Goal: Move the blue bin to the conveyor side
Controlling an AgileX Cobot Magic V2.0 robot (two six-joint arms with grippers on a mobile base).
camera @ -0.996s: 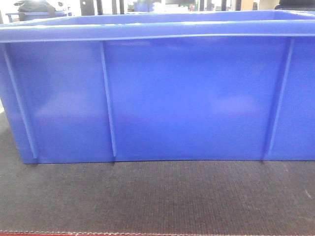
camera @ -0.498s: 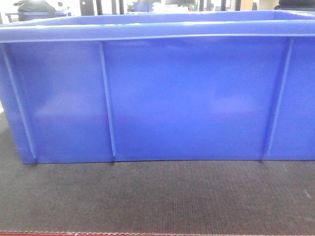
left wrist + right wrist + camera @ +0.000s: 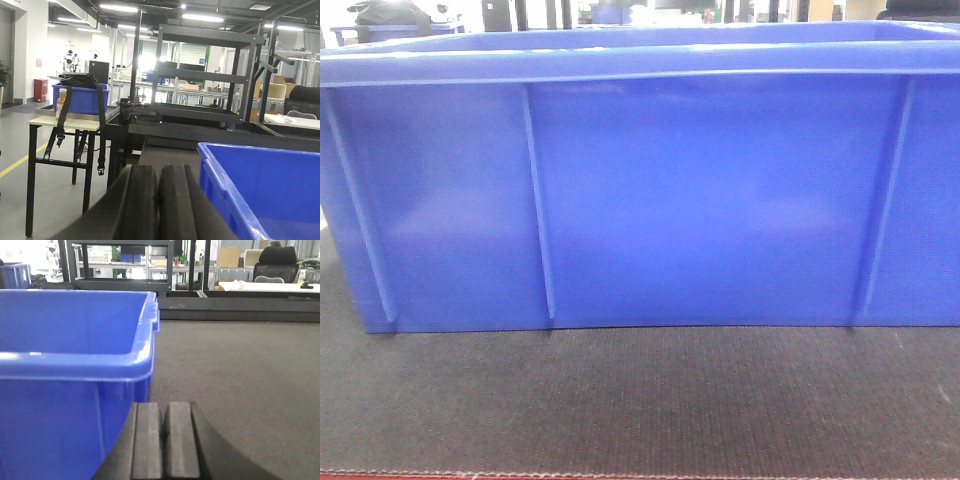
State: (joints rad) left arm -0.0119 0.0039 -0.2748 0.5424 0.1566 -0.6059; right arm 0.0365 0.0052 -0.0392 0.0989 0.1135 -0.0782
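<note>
blue bin sits unmoved on the belt, both arms' fingers pressed together

across the last second nothing has shifted in the front view: the large glossy blue plastic rectangular bin (image 3: 640, 190) fills the frame exactly as before, its base line and ribs in the same places. its smooth wall carries thin vertical ribs under a thick rolled rim, with soft reflections on the plastic. it stands upright on the wide dark grey woven-textured conveyor belt (image 3: 640, 400), whose reddish stitched edge runs along the bottom of the view. the left gripper (image 3: 158, 200) shows black padded fingers (image 3: 137, 205) closed flat together, holding nothing, just beside the bin's rim corner. the right gripper (image 3: 164, 440) is likewise closed on nothing, near the bin's other end wall. behind stand a black metal shelving rack (image 3: 200, 75) and a smaller blue crate (image 3: 80, 99) on a pale desk (image 3: 65, 122).
</note>
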